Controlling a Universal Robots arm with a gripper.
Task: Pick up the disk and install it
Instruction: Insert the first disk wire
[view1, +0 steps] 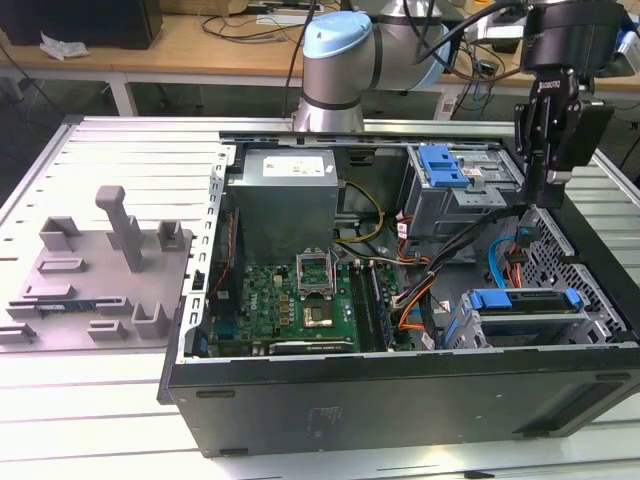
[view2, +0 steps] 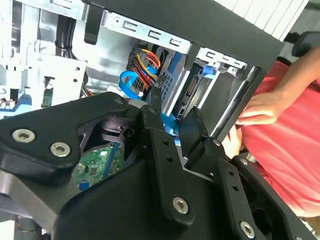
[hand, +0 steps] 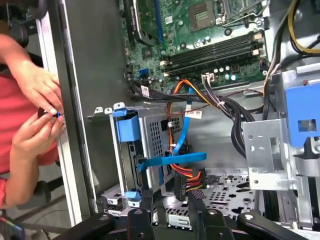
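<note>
Light: you get bright, even room light from above in the exterior view | Glare: pale sheen on the table slats (view1: 120, 150); a bare metal bracket (view2: 60, 75) washes out white in the second wrist view | Shadow: the front wall of the computer case (view1: 400, 410) reads near black; the gripper (view2: 175, 107) is a dark, flat mass.

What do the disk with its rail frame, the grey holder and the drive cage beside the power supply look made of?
Disk: silvery body with a dull sheen, probably metal. Rail frame: blue plastic, going by its evenly saturated colour. Grey holder: matte plastic, likely moulded or printed, with a flat tone and blocky posts. Drive cage: bare sheet metal, pale grey, with folded and punched panels.
</note>
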